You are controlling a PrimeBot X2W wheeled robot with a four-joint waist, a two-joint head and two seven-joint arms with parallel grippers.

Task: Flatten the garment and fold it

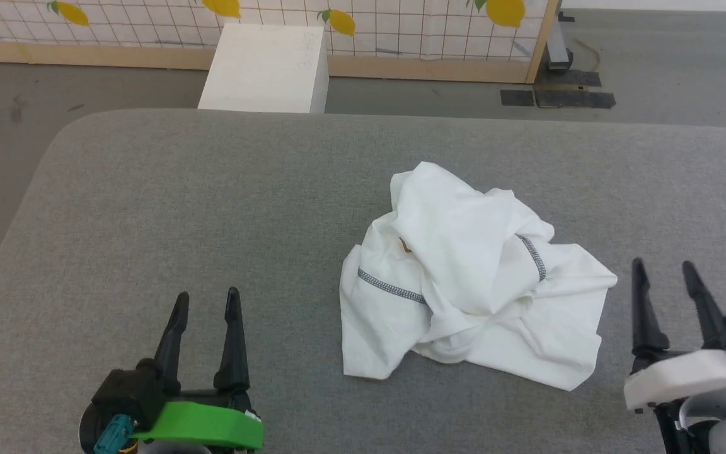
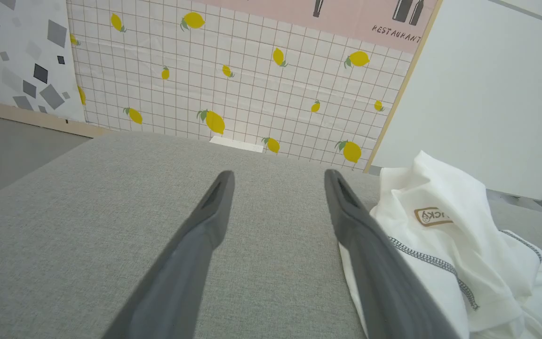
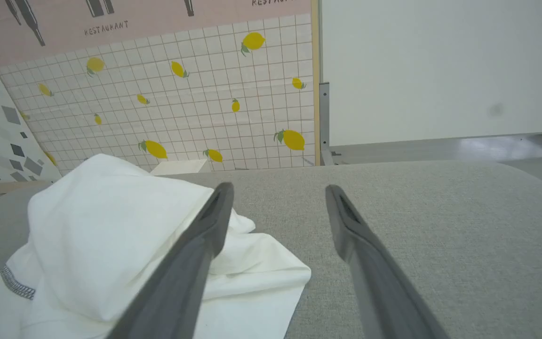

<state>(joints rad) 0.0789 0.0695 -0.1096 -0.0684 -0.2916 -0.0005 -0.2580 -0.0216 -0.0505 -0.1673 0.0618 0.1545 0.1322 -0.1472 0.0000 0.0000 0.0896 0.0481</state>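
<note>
The garment is a white shirt with grey stitched seams, lying in a crumpled heap on the grey padded table, right of the middle. In the left wrist view the garment shows a brown-bordered patch and lies to the right of my fingers. In the right wrist view the garment sits to the left, partly behind one finger. My left gripper stands open near the front edge, well left of the heap, with nothing in it. My right gripper is open and bare, just right of the heap.
A rigid white box stands on the floor beyond the table's far edge. Behind it runs a tiled panel with lemon prints. Dark patches mark the grey floor at the back right. Bare table stretches left of the garment.
</note>
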